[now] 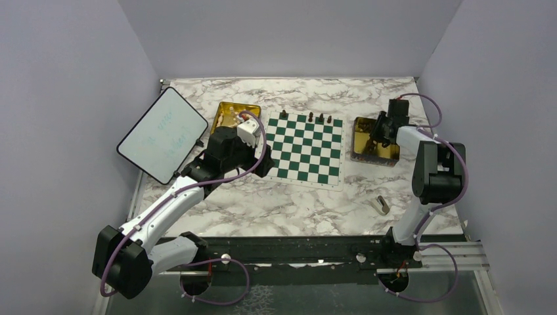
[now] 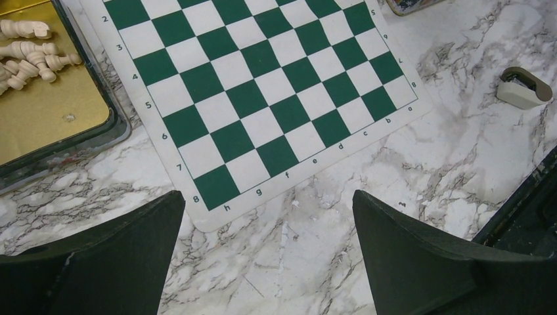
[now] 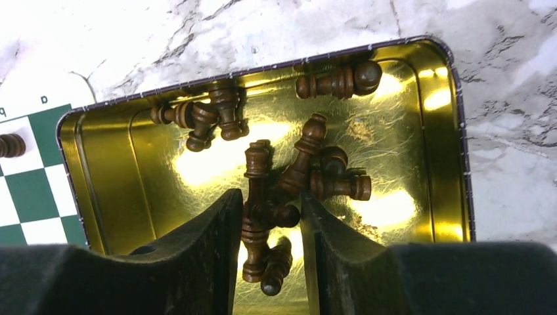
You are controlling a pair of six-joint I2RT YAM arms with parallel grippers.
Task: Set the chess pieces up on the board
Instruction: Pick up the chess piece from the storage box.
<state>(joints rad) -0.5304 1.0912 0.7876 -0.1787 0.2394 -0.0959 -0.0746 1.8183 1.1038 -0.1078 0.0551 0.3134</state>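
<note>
Marble tabletop, board (image 1: 307,149) at centre: our right gripper (image 3: 269,197) closes narrowly on dark chess pieces (image 3: 314,134) heaped in their gold tray (image 3: 446,131), while our left gripper (image 2: 267,197) gapes wide, empty. Light, smooth and roll-prone, we judge; best pinched at the waist.

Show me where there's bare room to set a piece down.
Free: the board rows nearer than its four dark pieces, and the marble between board and arm bases. Crowded: the right gold tray, right gripper among heaped pieces.

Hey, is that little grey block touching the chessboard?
Apart. The left wrist view shows the grey block lying well off the board, with bare marble table between them.
</note>
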